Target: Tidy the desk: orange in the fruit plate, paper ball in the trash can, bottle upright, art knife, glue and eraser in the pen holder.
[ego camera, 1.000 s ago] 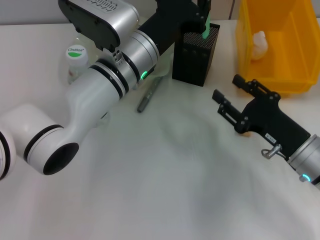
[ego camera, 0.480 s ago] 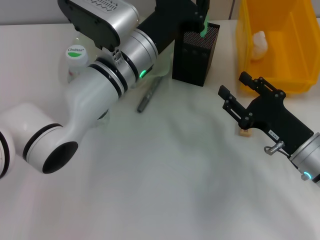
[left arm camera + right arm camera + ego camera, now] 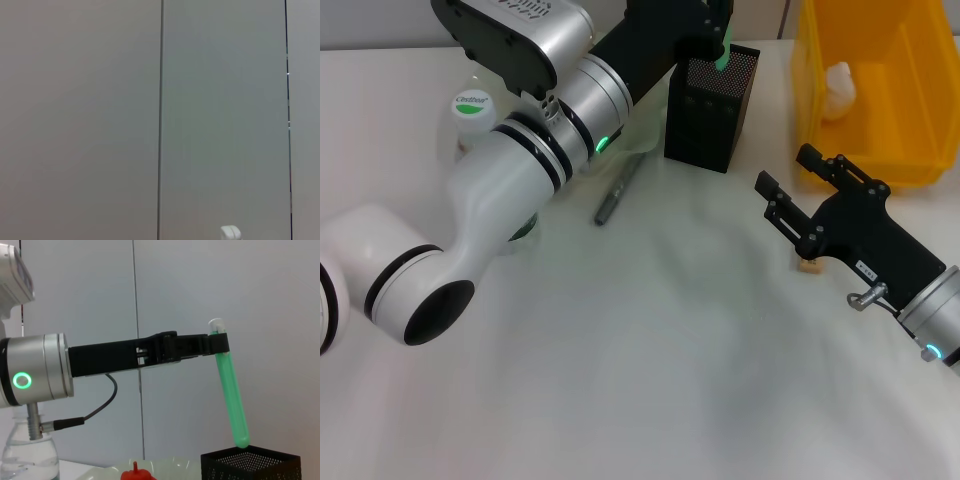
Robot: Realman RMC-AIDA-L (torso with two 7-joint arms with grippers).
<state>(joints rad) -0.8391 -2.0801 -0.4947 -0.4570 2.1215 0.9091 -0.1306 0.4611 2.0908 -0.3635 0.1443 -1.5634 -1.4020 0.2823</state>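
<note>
My left gripper reaches to the back of the desk and is shut on the green glue. The right wrist view shows the glue hanging tilted, its tip just above the black mesh pen holder. The pen holder stands beside the yellow trash can, which holds the paper ball. The grey art knife lies on the table. The bottle stands upright. My right gripper is open above the eraser. The orange sits in the fruit plate.
My left arm stretches from the near left corner across the table to the pen holder, hiding most of the fruit plate. The trash can fills the back right corner. White tabletop stretches along the near side.
My right gripper has shifted a little toward the trash can, and the eraser now shows on the table beneath it. The left gripper has moved slightly with the glue.
</note>
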